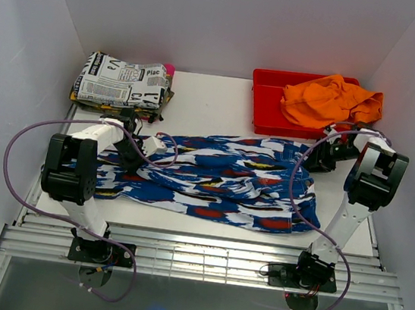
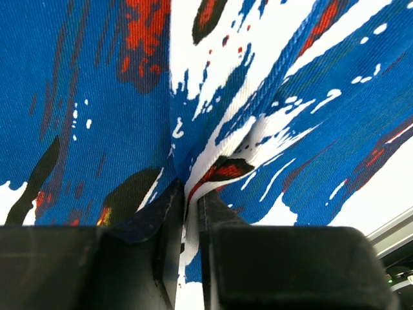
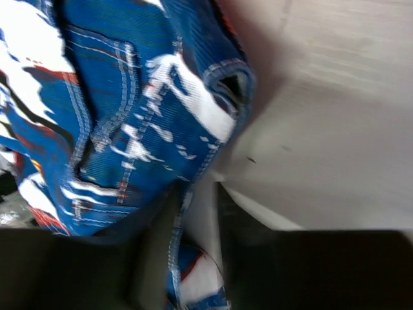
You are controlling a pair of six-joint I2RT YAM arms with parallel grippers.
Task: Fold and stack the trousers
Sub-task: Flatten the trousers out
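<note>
Trousers (image 1: 219, 179) of blue cloth with white streaks, spread crosswise over the middle of the white table (image 1: 200, 97), reaching from one arm to the other. At far left, a folded newspaper-print cloth (image 1: 121, 82) lies in the back corner, well apart from the work. The left gripper (image 1: 140, 152) sits low on the left end of the trousers; its wrist view shows the jaws pinched tight on a small raised ridge of fabric at the left gripper (image 2: 191, 194), the weave puckering toward the pinch. The cloth is judged soft, light and limp (it wrinkles freely and will sag between two holds), so it is best taken at firm edges such as hem and waistband rather than mid-panel. At right, the right gripper (image 1: 315, 160) rests at the stitched waist end, beside a pocket (image 3: 103, 110); a seamed edge runs between its fingers (image 3: 242, 219), but blur prevents telling whether they are clamped or loose. Beyond, at the back right, a red tray (image 1: 264, 105) holds a crumpled orange garment (image 1: 329, 102).
</note>
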